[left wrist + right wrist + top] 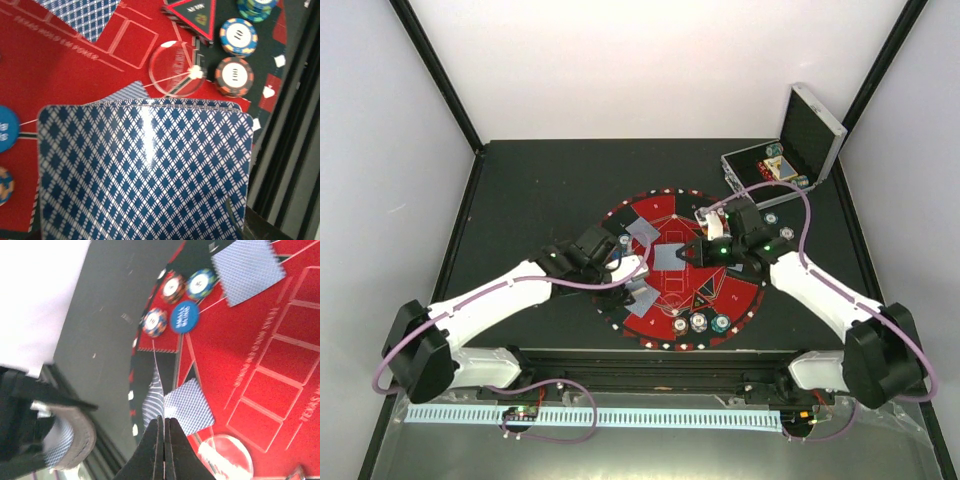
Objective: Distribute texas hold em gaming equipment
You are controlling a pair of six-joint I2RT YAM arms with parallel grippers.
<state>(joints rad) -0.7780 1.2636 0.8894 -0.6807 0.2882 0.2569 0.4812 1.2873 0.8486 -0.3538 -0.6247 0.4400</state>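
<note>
Playing cards [145,170] with blue diamond-patterned backs, fanned in a small stack, fill the lower half of the left wrist view, right at the left hand [628,275]. That hand appears to grip them, though its fingers are almost wholly hidden behind the stack. Just beyond the stack lie a clear round disc [175,69], a black triangle marker [192,12] and a row of poker chips [700,322], all near the front edge of the round red-and-black mat [665,212]. Single cards [670,257] lie face down nearer the mat's middle. Toward the mat's left side, a blue marker disc [184,317] reading SMALL BLIND sits beside three striped chips [172,287]. The right hand [164,422] has its two fingers pressed flat together with nothing visible between them, tips well above the mat. The mat lies on a black table [540,190]. An open silver case [810,135] stands at the table's far right corner.
</note>
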